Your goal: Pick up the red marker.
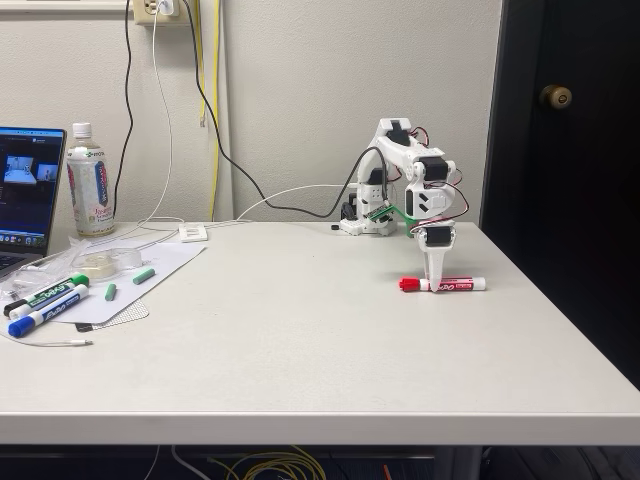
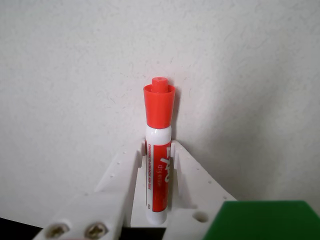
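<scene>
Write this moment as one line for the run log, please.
stage: grasping | end effector: down at table, fingers either side of red marker | marker: lying flat, not lifted | closure: unclear

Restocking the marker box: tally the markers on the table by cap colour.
Red cap: 1, the red marker, between the gripper fingers
Green cap: 1, the green marker
Blue cap: 1, the blue marker
Total: 3
</scene>
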